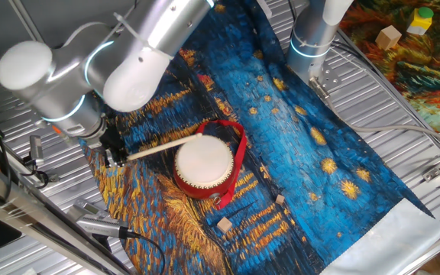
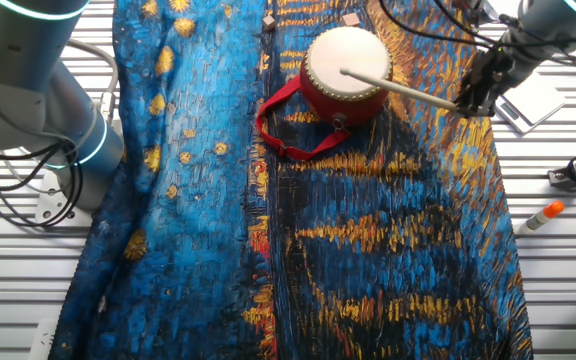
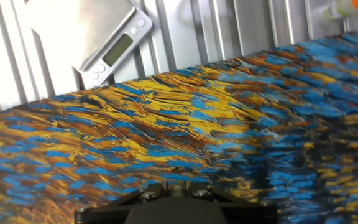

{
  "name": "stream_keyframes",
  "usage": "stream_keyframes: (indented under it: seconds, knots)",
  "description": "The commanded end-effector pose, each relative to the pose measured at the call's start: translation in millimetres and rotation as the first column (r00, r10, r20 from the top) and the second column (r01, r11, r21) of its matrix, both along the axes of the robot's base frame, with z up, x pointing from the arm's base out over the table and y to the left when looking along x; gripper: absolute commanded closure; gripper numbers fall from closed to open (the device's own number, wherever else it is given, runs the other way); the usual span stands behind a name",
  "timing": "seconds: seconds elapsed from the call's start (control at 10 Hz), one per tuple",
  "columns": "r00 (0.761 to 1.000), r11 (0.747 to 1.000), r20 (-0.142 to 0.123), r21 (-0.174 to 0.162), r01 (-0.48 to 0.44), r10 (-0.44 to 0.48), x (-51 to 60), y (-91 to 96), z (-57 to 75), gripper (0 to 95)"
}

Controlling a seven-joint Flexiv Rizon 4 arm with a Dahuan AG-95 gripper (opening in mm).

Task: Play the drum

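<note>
The drum [image 1: 203, 164] stands upright on the painted blue and yellow cloth, red body, cream skin up, its red ribbon strap [image 1: 239, 156] looped beside it. In the other fixed view the drum [image 2: 346, 70] sits near the top. My gripper [image 1: 115, 155] is left of the drum and is shut on the thin wooden stick [image 1: 163, 146]. The stick slants across to the skin, its tip over the far part of the drumhead [image 2: 346, 72]. In the hand view only the black gripper base [image 3: 174, 202] shows above the cloth; drum and stick are out of that view.
Small wooden blocks [image 1: 224, 224] lie on the cloth near the drum. A second arm base [image 1: 312, 38] stands at the back. A digital scale [image 3: 114, 46] lies on the metal table beside the cloth, and a marker [image 2: 541, 215] lies off the cloth edge.
</note>
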State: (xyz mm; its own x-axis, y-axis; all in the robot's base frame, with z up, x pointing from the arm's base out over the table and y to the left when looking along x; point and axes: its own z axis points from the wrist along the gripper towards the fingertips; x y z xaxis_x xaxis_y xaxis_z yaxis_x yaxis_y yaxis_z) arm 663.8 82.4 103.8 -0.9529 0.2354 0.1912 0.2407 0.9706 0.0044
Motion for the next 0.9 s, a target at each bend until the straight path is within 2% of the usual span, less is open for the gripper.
stream_keyframes:
  seconds: [0.1,0.3,0.4,0.5,0.7,0.8,0.9]
  knots:
    - [1.0,1.0,0.005,0.004,-0.003,0.003,-1.6,-0.4,0.3,95.0]
    - [1.0,1.0,-0.009,0.007,0.008,-0.008,-1.5,-0.5,0.2,95.0]
    - [1.0,1.0,-0.01,-0.015,0.008,-0.008,-1.5,-0.5,0.2,95.0]
    - [1.0,0.997,-0.005,-0.072,0.008,-0.009,-1.5,-0.5,0.2,95.0]
    - [1.0,1.0,0.016,-0.024,0.009,-0.009,-1.5,-0.5,0.2,95.0]
    - [0.997,0.998,0.038,0.026,-0.065,0.064,-1.5,-0.5,0.2,95.0]
    - [0.991,0.99,0.034,0.034,-0.134,0.132,-1.5,-0.5,0.2,95.0]
